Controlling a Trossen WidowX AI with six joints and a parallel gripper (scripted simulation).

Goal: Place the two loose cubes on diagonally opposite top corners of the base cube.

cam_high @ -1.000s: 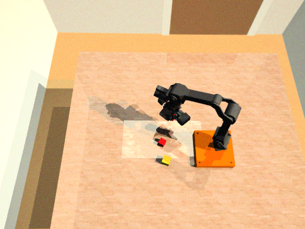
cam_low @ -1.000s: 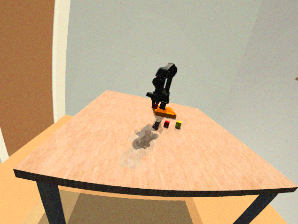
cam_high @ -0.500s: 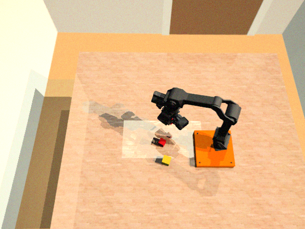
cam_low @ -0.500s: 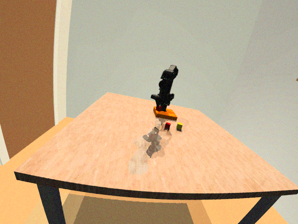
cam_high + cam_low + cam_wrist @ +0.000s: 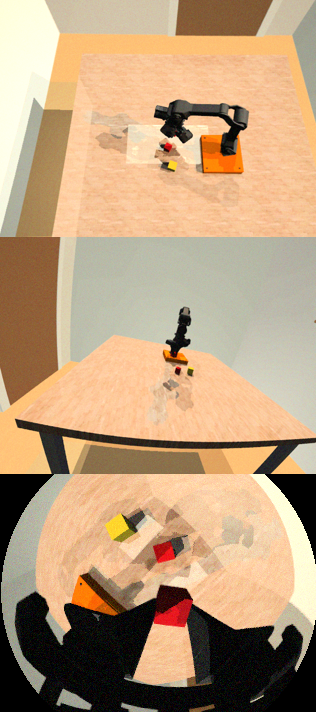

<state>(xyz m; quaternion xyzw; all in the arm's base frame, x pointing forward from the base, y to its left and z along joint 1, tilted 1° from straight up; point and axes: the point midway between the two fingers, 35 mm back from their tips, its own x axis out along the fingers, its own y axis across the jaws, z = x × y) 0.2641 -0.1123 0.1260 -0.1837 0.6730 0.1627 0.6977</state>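
My gripper (image 5: 175, 133) (image 5: 174, 354) (image 5: 171, 604) is shut on a red cube (image 5: 172, 612) and holds it in the air above the table. The fingers largely hide this cube in the top and exterior views. A second red cube (image 5: 167, 147) (image 5: 177, 370) (image 5: 164, 552) sits on the table, apart from the gripper. A yellow cube (image 5: 172, 166) (image 5: 190, 371) (image 5: 119, 527) sits on the table beyond the second red cube, with a gap between them. Nothing lies on top of either cube on the table.
The arm's orange base plate (image 5: 212, 163) (image 5: 180, 359) (image 5: 84, 594) is to the right of the cubes in the top view. Shadows of the arm and a bright patch cross the wooden table (image 5: 122, 198) (image 5: 122, 395) around the cubes.
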